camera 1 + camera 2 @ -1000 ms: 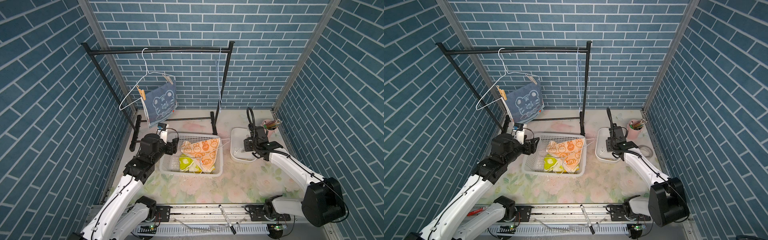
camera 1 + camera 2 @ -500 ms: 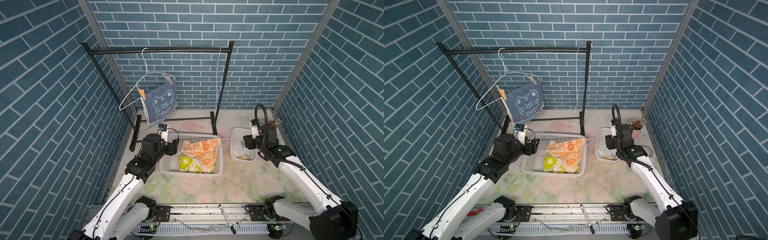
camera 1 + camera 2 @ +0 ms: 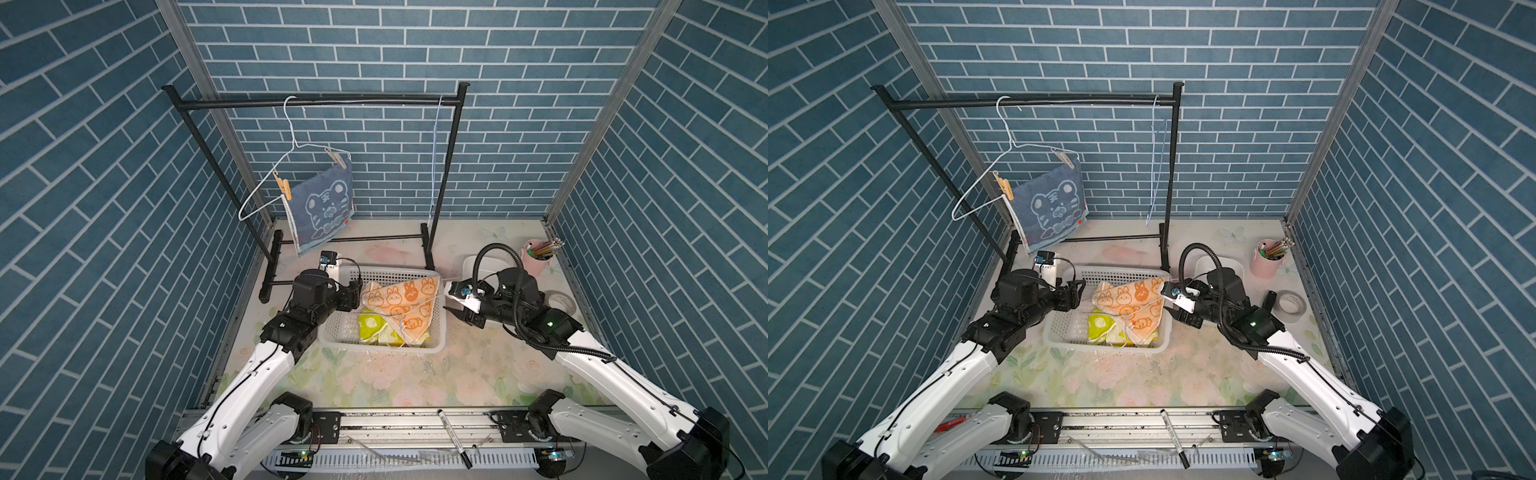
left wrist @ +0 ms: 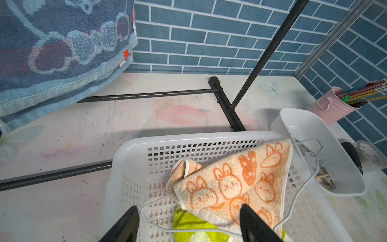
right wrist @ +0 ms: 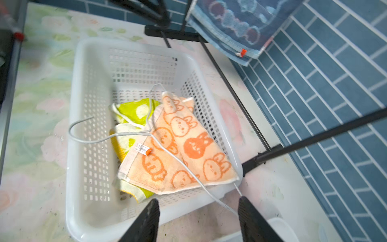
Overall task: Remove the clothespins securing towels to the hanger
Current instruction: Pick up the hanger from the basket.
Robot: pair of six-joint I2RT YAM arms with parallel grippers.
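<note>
Plainly the left tool (image 4: 188, 207) and right tool (image 5: 199, 200) gape empty. Light, stiff tan wooden spring clothespins (image 3: 282, 185) pin the limp denim-blue tiger towel (image 3: 322, 208); probably best squeezed at their tail ends.

Garment rack (image 3: 316, 101) at rear of counter (image 3: 374, 382). On its rail, hanger (image 3: 259, 189); tiger towel (image 3: 324, 212) pinned to it by clothespins (image 3: 281, 186) at two corners. Basket (image 3: 390, 272) before rack, centre; in it bunny towel (image 3: 409, 297) over lower towel (image 3: 370, 326), second hanger (image 5: 125, 135) on top. Bin (image 3: 469, 266) right of basket; pencil cup (image 3: 536, 262) behind-right of bin, tape roll (image 3: 561, 301) right of bin.
</note>
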